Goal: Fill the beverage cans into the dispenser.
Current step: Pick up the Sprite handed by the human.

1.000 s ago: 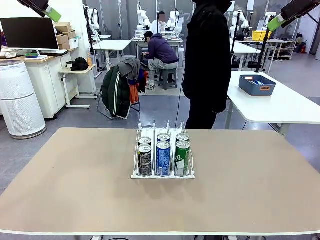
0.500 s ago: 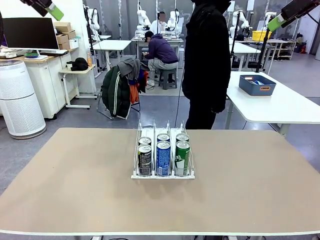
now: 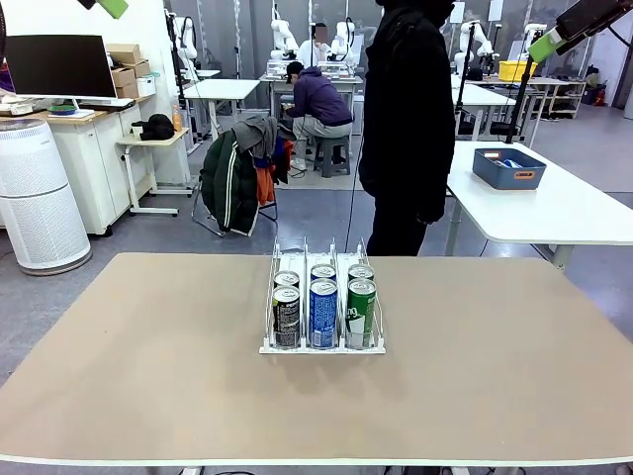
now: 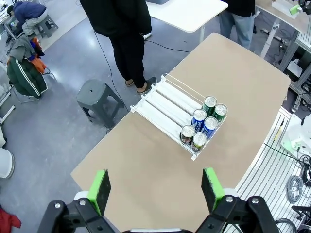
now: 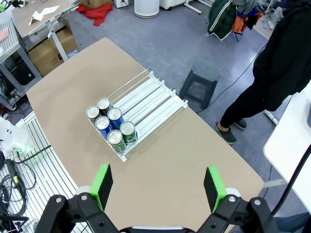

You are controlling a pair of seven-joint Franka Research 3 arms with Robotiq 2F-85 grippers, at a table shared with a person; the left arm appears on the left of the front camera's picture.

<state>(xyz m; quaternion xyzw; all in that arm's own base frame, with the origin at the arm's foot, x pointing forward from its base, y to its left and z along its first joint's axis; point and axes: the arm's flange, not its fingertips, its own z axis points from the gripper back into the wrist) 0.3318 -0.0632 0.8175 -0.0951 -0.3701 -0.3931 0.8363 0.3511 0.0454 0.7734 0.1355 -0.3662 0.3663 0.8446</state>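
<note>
Two arms ride high, well above the dispenser [image 3: 321, 348]! The left gripper [image 4: 155, 190] looks down on it from far overhead. Its green-padded fingers [image 4: 100, 191] are spread wide and nothing is caught between them. The right gripper [image 5: 158, 188] hangs just as high over the dispenser's other side, tilted down toward it. Its fingers [image 5: 213, 188] are released too and grip nothing.

Now the count: six beverage cans [image 3: 323, 297] stand upright in the dispenser, two deep in each of its three lanes. From the robot's side, two black Pepsi cans [image 3: 286, 317] fill the left lane. Two blue Pocari cans [image 3: 323, 314] take the middle lane, and two green Chilsung cans [image 3: 361, 313] take the right. All six are bunched at the dispenser's near end, touching front to back, with thin wire dividers between the lanes.

The cans sit well apart from both sets of fingers, far below the pads. In the left wrist view they sit out past one fingertip, and in the right wrist view past the opposite one.

The dispenser rests mid-table [image 3: 148, 376]. A person in dark clothes [image 3: 406, 129] stands just beyond its far end.
</note>
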